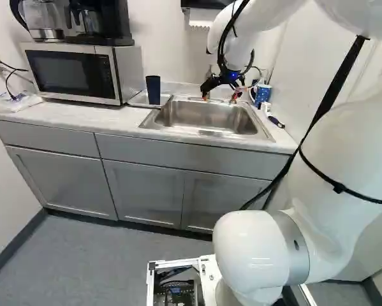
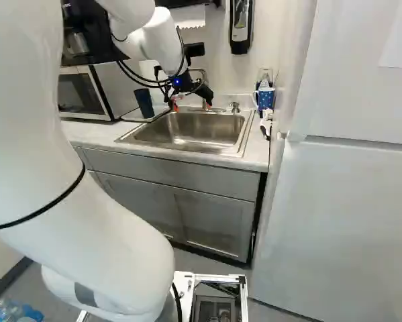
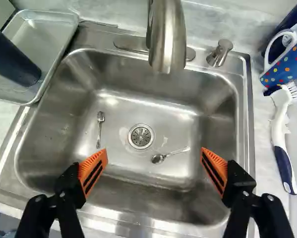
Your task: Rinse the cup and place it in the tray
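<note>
My gripper hangs wide and empty over the sink. The cup stands upright in the tray, off to the gripper's left and far side. If it needs rinsing, I judge the reach goes left first, then right to the tap.

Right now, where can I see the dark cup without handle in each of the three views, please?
Left base view: the dark cup stands on the tray, between the microwave and the sink.
Right base view: left of the sink, beside the microwave.
Wrist view: on the tray, only partly in view, across the sink from the spotted mug.
Shared landmark: the sink.
</note>
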Motion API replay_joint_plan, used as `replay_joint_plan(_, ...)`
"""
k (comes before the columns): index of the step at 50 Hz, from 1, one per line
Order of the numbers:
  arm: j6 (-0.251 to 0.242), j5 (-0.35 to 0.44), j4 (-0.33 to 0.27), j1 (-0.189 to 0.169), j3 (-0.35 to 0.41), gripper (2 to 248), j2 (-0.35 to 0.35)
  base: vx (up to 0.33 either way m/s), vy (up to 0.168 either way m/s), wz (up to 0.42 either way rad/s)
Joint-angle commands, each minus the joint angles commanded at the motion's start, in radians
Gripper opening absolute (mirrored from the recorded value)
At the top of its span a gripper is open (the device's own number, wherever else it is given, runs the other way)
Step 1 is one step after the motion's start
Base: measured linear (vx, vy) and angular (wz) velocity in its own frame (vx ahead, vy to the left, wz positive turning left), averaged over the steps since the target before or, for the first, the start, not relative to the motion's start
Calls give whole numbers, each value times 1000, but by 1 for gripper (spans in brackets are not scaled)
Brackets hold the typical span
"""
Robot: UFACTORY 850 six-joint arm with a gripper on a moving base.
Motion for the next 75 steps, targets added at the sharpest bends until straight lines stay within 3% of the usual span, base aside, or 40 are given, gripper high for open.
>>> replay_joint_plan(24, 0, 0, 0, 0, 0, 247, 0, -1, 26, 22)
replay_joint_plan(75, 0, 0, 0, 0, 0, 247, 0, -83, 79, 2)
